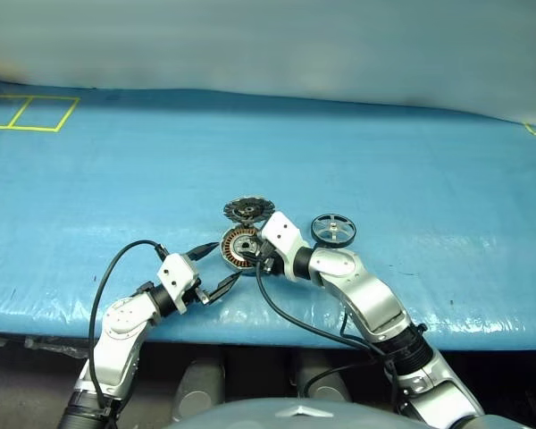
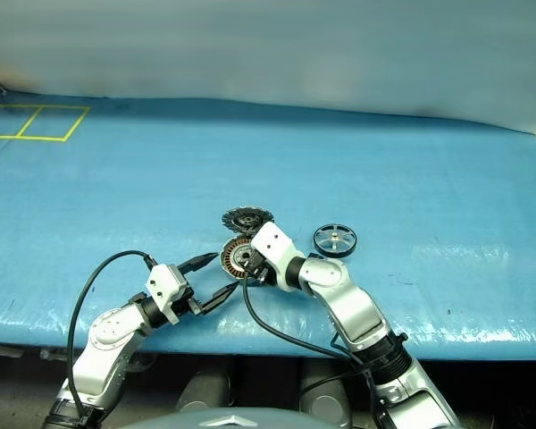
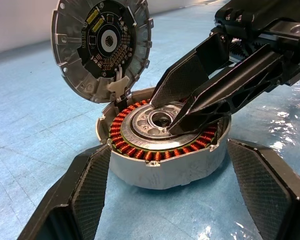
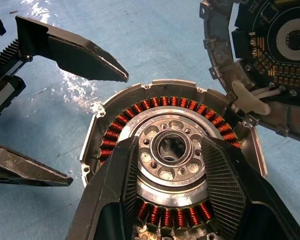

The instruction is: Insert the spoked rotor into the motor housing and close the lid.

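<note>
Left gripper (image 1: 218,269) gapes beside the housing (image 3: 165,150); right gripper (image 3: 172,112), fingers slightly apart, rests on its hub. Rotor (image 1: 333,230) untouched; a nudge could shift the housing.

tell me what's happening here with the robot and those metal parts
A two-armed robot is assembling a motor on a blue table. Its right tool rests over the silver hub of the open motor housing, fingers a little apart. The left tool waits open beside the housing, holding nothing. The lid is swung open at the housing's far edge. The spoked rotor sits on the table to the right, not yet inserted.
</note>
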